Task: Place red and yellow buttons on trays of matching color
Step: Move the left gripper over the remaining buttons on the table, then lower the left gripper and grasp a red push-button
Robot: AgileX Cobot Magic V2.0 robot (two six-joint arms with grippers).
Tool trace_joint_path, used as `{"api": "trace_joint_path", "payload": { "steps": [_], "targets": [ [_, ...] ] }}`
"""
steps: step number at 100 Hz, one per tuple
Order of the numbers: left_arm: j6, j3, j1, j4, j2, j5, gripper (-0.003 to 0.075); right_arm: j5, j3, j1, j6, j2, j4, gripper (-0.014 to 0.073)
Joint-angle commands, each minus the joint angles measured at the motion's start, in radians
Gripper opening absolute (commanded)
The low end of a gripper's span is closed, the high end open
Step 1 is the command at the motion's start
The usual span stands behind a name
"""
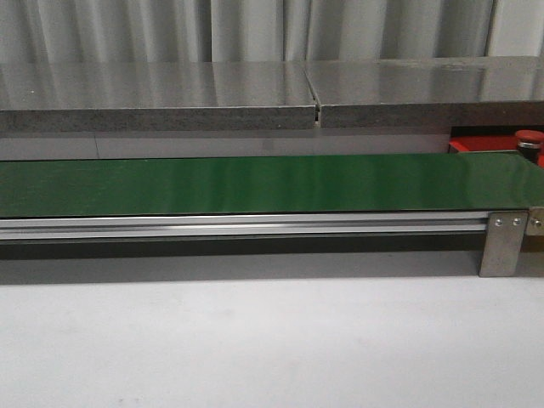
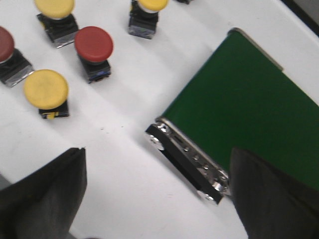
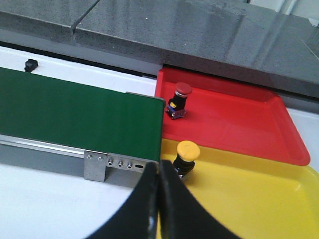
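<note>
Front cam sits low, looks level across the green belt (image 1: 255, 183). Left wrist looks down close on one belt end, right wrist angled over the other; all share belt

green belt (image 1: 255, 184) | grey slab (image 1: 153, 95) behind; small black block (image 3: 31, 64), perhaps clip

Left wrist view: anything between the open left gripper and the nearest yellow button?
Nothing visible. The yellow button stands upright on bare white table just beyond the left gripper, whose jaws stand wide apart. The red button sits farther off, and the green belt lies off to the side.
</note>
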Motion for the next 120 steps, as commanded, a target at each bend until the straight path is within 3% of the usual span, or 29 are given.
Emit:
{"api": "trace_joint_path", "payload": {
  "steps": [1,15,32,65,120],
  "targets": [
    [-0.066,-0.073,0.027,0.066,0.012,0.008,0.0577,-0.068,-0.025,-0.001,-0.009,0.007,0.004,-0.0068],
    [-0.145,-0.129,0.061,0.192,0.061,0.037,0.0577,-0.068,-0.025,-0.001,-0.009,0.007,0.004,-0.0068],
    [-0.167,-0.179,0.109,0.242,0.138,0.107,0.0577,-0.068,-0.025,-0.001,-0.009,0.007,0.004,-0.0068],
    [-0.169,-0.279,0.181,0.243,0.295,0.134,0.0577,-0.069,-0.025,-0.001,-0.009,0.007,0.004,-0.0068],
    [-0.190,-0.490,0.186,0.233,0.579,0.152,0.0575,-0.069,-0.025,-0.001,-0.009,0.007,0.004,-0.0068]
  ]
}}
